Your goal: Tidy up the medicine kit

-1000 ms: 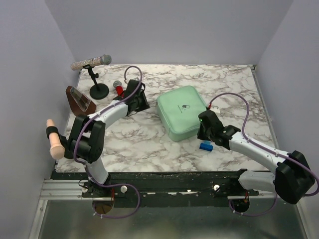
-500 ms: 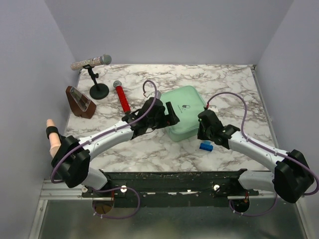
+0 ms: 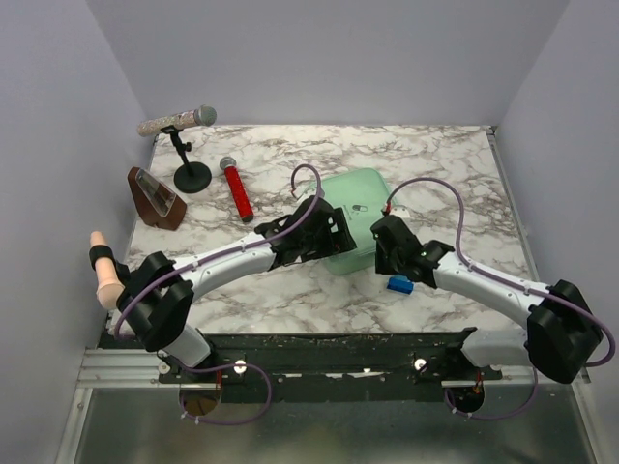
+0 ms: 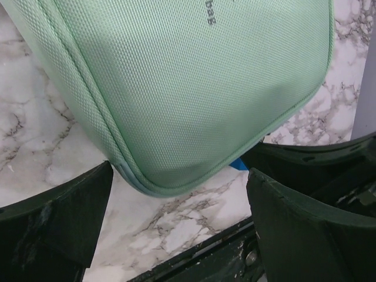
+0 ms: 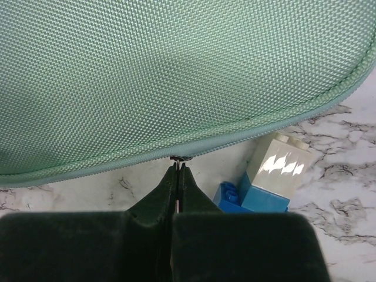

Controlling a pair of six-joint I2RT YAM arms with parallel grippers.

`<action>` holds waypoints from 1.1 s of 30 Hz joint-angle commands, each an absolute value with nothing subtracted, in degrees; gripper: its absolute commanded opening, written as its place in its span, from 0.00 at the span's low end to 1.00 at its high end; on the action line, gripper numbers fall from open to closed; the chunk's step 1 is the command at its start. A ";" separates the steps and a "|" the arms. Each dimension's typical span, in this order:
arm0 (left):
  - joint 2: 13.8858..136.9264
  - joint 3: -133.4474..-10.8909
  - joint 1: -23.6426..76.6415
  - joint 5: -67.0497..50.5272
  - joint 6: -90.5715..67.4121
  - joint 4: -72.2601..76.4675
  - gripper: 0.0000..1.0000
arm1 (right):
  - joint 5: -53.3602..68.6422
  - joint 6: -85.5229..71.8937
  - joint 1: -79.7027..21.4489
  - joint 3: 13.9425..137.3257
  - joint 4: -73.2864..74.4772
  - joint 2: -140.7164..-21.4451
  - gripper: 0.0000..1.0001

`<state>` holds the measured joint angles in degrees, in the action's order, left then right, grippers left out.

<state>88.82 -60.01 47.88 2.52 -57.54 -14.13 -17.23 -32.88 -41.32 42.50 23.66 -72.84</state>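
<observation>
Right wrist view shows the right gripper pinching the zipper pull of the shut medicine kit, mid-table, a blue block at its 5 o'clock, the left gripper spread at its 8 o'clock.

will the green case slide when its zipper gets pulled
Probably, unless braced: the medicine kit lies flat on smooth marble tabletop, with the right tool pinching its zipper pull. Its woven shell looks fairly stiff, likely denting rather than flopping. Low and flat, it should not tip.
</observation>
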 commanded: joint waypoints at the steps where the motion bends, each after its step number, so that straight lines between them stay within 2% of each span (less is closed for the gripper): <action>1: 87.00 -58.62 49.75 3.86 -60.12 -15.73 0.99 | -17.23 -32.78 -42.63 44.56 25.05 -74.79 0.01; 5: 92.62 -61.96 49.57 5.79 -55.73 -20.46 0.98 | -17.49 -32.61 -43.85 45.70 25.57 -74.97 0.01; 8: 93.60 -60.56 48.61 8.34 -53.53 -21.53 0.92 | -17.93 -32.08 -45.26 47.28 25.93 -75.85 0.01; 19: 84.82 -47.21 34.11 9.05 -50.37 -18.46 0.81 | -16.96 -30.14 -53.08 60.19 26.80 -87.70 0.01; 22: 83.94 -45.44 30.16 8.53 -48.78 -16.88 0.69 | -18.01 -30.15 -53.17 60.21 27.68 -88.60 0.01; 27: 86.39 -45.88 28.13 7.56 -47.46 -15.56 0.38 | -21.88 -29.79 -53.17 55.29 28.56 -85.61 0.01; 29: 87.71 -46.58 27.78 6.95 -47.29 -15.21 0.33 | -22.85 -29.88 -53.17 52.92 29.09 -84.03 0.01; 33: 90.17 -48.51 26.81 6.42 -47.11 -14.85 0.33 | -24.34 -30.67 -53.09 48.79 30.14 -80.78 0.01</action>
<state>84.40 -49.45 29.34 0.84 -50.81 -7.73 -19.70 -30.48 -53.19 53.30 24.56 -83.90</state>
